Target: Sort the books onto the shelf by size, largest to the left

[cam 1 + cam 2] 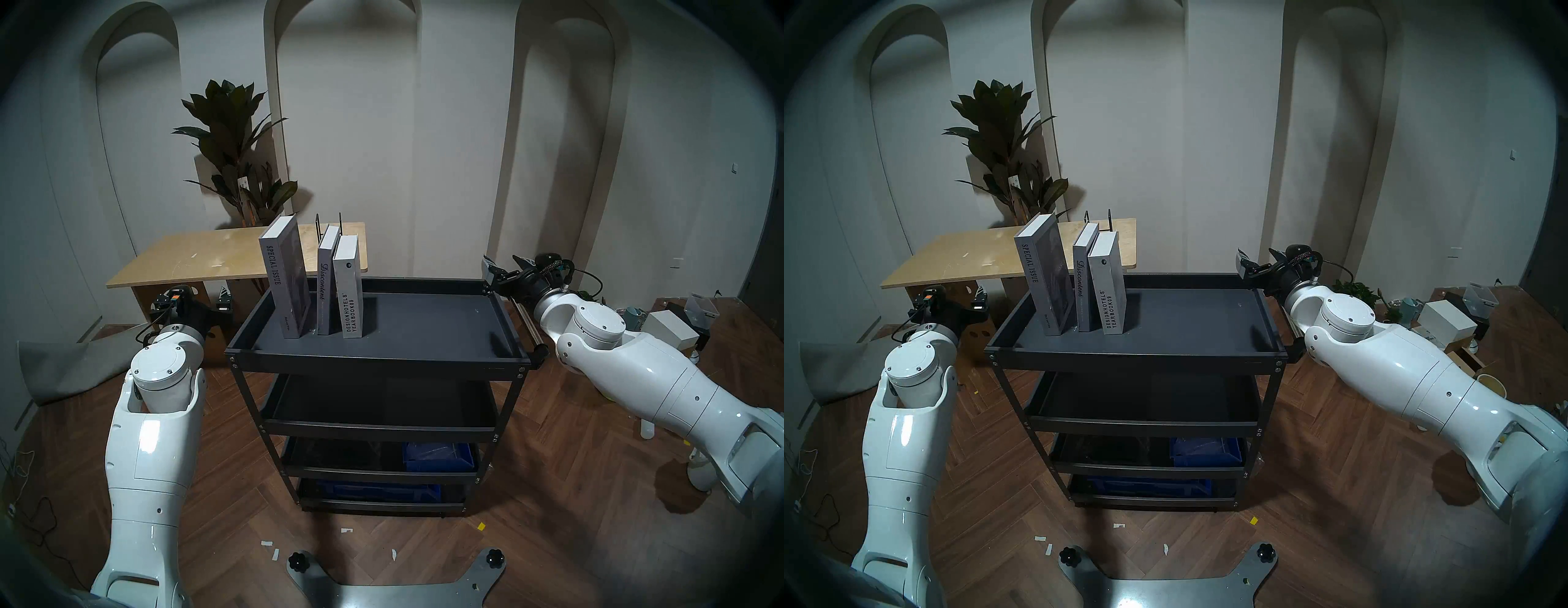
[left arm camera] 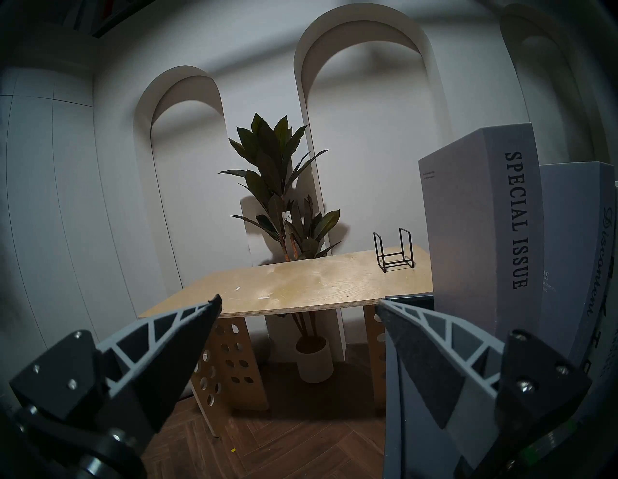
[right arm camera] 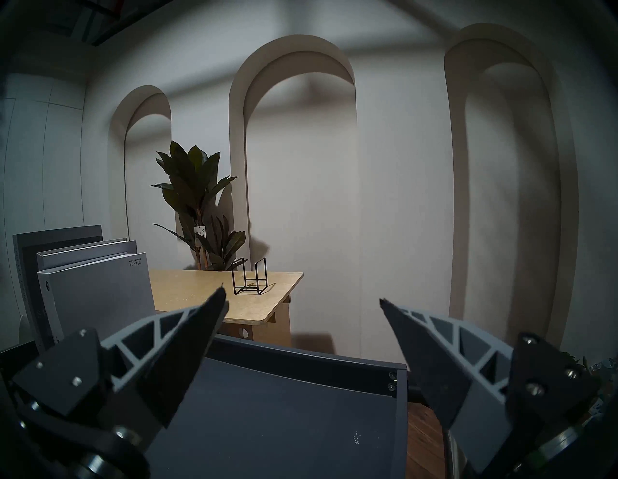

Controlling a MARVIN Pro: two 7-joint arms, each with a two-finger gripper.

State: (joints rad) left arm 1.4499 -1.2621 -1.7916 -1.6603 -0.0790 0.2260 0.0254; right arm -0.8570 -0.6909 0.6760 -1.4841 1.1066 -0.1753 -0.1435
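Three grey books stand upright, spines toward me, on the left half of the shelf [image 1: 424, 322], the dark-grey top tray of a black cart. From left to right they are "SPECIAL ISSUE" [image 1: 285, 280], tallest and leaning slightly, thin "Discontent" [image 1: 326, 293], and short, thick "DESIGNHOTELS YEARBOOK09" [image 1: 350, 297]. My left gripper [image 1: 193, 302] is open and empty, just left of the cart at tray height. In the left wrist view [image 2: 298, 300] "SPECIAL ISSUE" [image 2: 468, 234] shows at its right. My right gripper [image 1: 505, 267] is open and empty over the tray's far right corner [image 3: 284, 401].
A light plywood table [image 1: 203, 259] stands behind the cart with a small black wire rack [image 2: 394, 251] on it. A potted plant [image 1: 237, 140] is behind the table. Blue bins [image 1: 437, 456] sit on the cart's lower tiers. Boxes [image 1: 670, 327] lie on the floor at right.
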